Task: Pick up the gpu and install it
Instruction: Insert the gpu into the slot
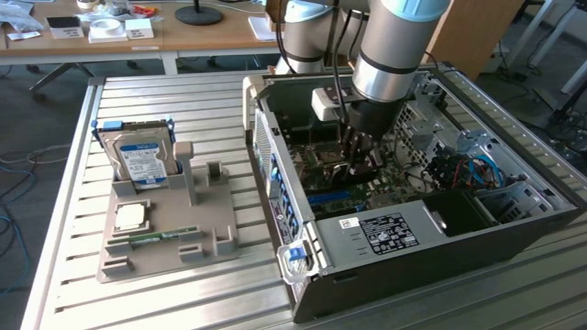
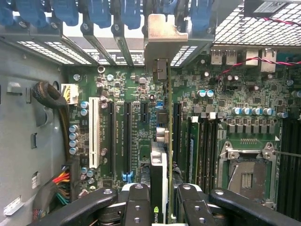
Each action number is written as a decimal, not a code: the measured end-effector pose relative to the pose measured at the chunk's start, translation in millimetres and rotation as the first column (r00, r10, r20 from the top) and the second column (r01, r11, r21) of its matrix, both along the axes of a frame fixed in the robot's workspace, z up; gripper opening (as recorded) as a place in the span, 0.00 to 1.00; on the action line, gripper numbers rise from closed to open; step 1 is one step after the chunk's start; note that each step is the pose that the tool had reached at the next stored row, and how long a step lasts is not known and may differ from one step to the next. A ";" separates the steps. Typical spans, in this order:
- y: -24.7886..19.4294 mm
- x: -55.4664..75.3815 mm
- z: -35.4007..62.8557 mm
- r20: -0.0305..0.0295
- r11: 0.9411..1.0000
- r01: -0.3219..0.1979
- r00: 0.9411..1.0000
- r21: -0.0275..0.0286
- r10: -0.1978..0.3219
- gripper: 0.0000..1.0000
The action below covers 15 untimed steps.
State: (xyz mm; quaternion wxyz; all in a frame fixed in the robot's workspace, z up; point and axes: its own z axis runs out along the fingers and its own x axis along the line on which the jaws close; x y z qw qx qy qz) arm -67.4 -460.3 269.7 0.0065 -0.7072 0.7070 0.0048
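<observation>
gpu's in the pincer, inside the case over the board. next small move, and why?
Probably a short, straight press toward the motherboard, without releasing. The pincer grips the gpu edge-on, its metal bracket lies at the rear slot openings, and the card runs parallel to the black expansion slots beside it. Whether its edge has met a slot is hidden.
</observation>
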 end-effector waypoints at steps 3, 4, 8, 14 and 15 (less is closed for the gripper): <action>0.5 0.0 -0.1 0.000 1.000 0.000 1.000 0.000 0.000 0.27; 0.8 -0.1 -0.2 0.000 1.000 0.000 1.000 0.000 0.000 0.27; 2.4 0.0 -0.6 0.000 1.000 0.000 1.000 0.000 0.000 0.27; 2.5 -1.2 -4.5 0.000 1.000 0.000 1.000 0.000 0.000 0.27; 2.5 -1.3 -4.9 0.000 1.000 0.000 1.000 0.000 0.000 0.27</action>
